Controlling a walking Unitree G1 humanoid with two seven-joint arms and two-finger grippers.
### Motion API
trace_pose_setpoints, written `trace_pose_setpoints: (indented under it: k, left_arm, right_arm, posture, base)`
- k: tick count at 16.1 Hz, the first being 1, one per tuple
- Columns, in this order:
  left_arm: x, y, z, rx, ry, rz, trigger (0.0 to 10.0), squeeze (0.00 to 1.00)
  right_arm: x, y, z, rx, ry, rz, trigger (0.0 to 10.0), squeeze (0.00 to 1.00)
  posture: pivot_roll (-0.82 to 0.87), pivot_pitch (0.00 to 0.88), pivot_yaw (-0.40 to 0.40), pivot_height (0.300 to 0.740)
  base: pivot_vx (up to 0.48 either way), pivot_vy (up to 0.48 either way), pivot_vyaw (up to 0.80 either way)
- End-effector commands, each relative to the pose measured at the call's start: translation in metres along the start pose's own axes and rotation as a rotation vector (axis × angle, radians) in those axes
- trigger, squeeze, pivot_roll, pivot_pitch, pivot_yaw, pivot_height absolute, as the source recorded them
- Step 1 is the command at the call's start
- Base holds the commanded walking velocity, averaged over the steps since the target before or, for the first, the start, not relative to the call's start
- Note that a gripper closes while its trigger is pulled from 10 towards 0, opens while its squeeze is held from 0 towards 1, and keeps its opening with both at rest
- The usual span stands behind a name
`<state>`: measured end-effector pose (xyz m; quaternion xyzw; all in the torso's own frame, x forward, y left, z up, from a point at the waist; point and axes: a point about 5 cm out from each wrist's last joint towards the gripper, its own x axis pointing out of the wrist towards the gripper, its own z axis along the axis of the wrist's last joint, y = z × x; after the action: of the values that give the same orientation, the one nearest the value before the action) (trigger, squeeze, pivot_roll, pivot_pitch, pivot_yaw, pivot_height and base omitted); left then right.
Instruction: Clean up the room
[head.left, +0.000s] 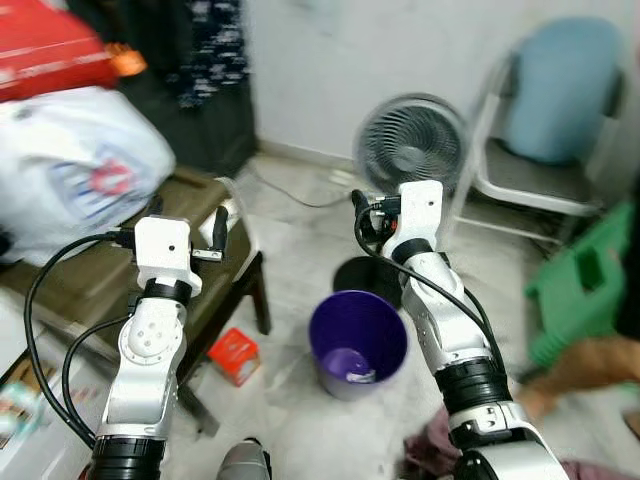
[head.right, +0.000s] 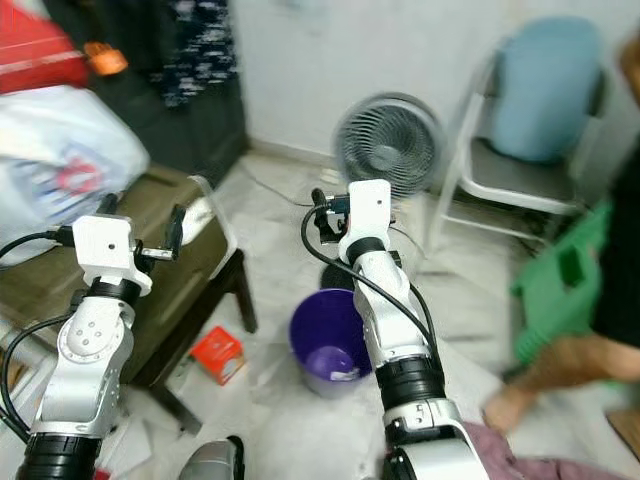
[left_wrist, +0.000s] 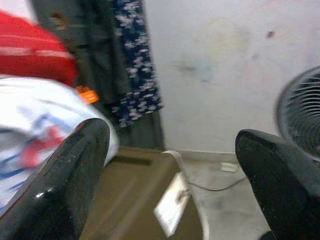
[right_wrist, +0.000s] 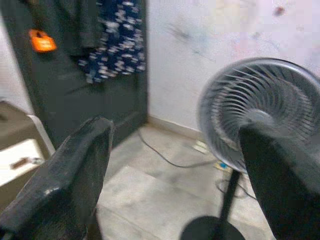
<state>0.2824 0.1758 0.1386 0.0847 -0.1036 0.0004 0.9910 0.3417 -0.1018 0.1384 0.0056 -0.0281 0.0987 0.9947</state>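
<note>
Both end effectors, left and right, are released and empty; recommend lowering squarely over the red box beside the purple bin.

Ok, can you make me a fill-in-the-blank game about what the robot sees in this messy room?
1. The bucket on the floor between the robot's arms is colored ______.
2. The small box lying on the floor beside the brown table is colored ______.
3. Standing by the wall behind the right gripper is a round grey ______.
4. The fingers of the left gripper are spread ______, holding nothing.

Missing words: purple; red; fan; open
</note>
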Motion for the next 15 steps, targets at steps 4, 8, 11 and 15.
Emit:
trace_pose_setpoints:
  k: [4, 8, 11, 15]
  left_arm:
    - [0.0027, 0.0022, -0.0006, 0.002, -0.004, 0.027, 10.0, 0.00]
    - [0.0031, 0.0038, -0.0010, 0.012, -0.003, 0.044, 10.0, 0.00]
    - [0.0028, 0.0074, -0.0008, 0.028, -0.007, 0.088, 10.0, 0.00]
    - [0.0043, 0.0099, -0.0024, 0.039, 0.004, 0.111, 10.0, 0.00]
  right_arm:
    - [0.0039, 0.0063, 0.0064, -0.022, -0.041, 0.053, 10.0, 0.00]
    - [0.0036, 0.0069, 0.0069, -0.027, -0.053, 0.060, 10.0, 0.00]
    - [0.0032, 0.0068, 0.0066, -0.026, -0.058, 0.059, 10.0, 0.00]
    - [0.0040, 0.0074, 0.0071, -0.031, -0.064, 0.062, 10.0, 0.00]
  posture:
    - [0.08, 0.000, -0.019, 0.740]
    - [0.07, 0.000, -0.013, 0.740]
    - [0.07, 0.000, -0.013, 0.740]
    - [0.07, 0.000, -0.016, 0.740]
  base:
    - [0.000, 0.000, 0.80]
    - [0.000, 0.000, 0.80]
    - [0.000, 0.000, 0.80]
    - [0.000, 0.000, 0.80]
